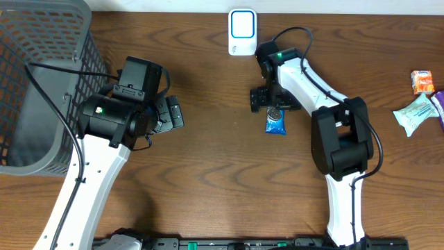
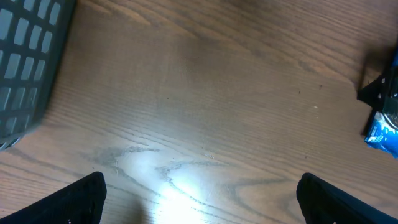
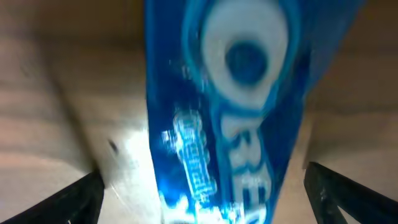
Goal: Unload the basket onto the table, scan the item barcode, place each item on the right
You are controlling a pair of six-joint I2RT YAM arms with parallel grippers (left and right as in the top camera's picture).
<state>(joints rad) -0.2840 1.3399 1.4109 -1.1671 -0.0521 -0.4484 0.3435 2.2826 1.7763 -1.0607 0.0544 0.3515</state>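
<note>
The item is a blue snack packet [image 1: 275,123] with white lettering, lying on the wooden table below my right gripper [image 1: 272,104]. In the right wrist view the packet [image 3: 230,112] fills the middle, blurred. My right gripper [image 3: 205,193] is open, its fingers wide on either side of the packet and apart from it. A barcode does not show clearly. A white device with a blue-rimmed window [image 1: 242,31] stands at the table's far edge. My left gripper [image 1: 173,113] is open over bare wood [image 2: 199,199], holding nothing. The packet's edge [image 2: 382,134] shows at the far right of its view.
A grey mesh basket [image 1: 35,83] fills the left side and shows in the left wrist view's corner [image 2: 25,68]. At the right edge lie an orange packet [image 1: 422,82], a pale green pouch [image 1: 416,113] and a purple item [image 1: 440,104].
</note>
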